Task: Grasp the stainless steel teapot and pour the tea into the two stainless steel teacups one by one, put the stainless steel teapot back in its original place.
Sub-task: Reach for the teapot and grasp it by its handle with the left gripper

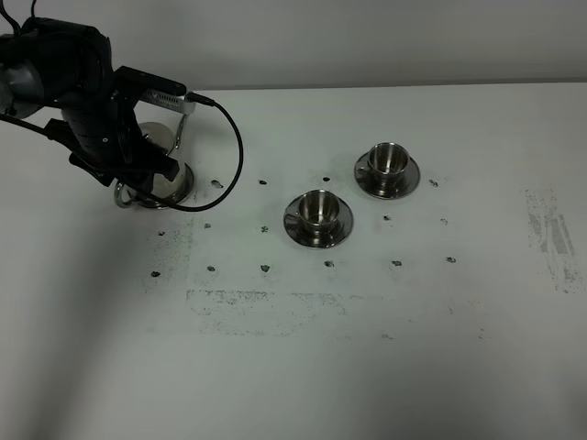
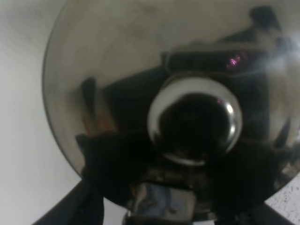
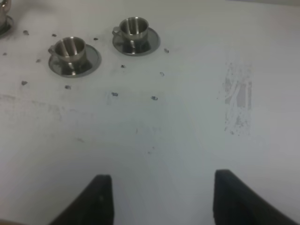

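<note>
1. Because the left pincer and its black arm sit over it, the stainless steel teapot at the far left of the white counter is mostly hidden, and I cannot make out which way its spout points.
2. Whether that pincer clamps the pot or only straddles it cannot be told.
3. Seen close and blurred, the domed lid is mirror-smooth, with a round knob at its centre; the pot stands upright.
4. Mid-counter, well apart from the pot, the near teacup and the far teacup are shiny and round. Each stands on a round steel saucer, small handles pointing left.
5. The right pincer hangs wide and empty above scuffed, speckled counter, nearer than the cups.
</note>
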### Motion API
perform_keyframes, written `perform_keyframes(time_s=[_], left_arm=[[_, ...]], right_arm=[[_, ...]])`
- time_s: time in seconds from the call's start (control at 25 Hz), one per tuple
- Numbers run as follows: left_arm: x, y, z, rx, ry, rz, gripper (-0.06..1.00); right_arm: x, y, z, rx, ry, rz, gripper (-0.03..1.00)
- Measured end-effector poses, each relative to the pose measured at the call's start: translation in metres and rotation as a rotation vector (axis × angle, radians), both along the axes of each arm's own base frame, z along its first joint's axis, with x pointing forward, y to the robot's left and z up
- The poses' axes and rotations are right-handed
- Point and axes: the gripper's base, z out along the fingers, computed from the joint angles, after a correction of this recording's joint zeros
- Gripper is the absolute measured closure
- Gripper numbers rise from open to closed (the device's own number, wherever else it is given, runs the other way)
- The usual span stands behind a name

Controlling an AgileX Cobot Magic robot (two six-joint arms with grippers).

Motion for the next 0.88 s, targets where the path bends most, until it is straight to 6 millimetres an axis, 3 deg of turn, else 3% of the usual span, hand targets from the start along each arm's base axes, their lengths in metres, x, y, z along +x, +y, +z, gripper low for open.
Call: perform_keyframes(time_s=[0.88], left_arm=[[0.0012,-0.0039,0.0040,0.003,0.008,-0.005,0.43]], right_arm=[[0.0000,0.0000,0.0000,0.000,0.000,0.000,0.51]])
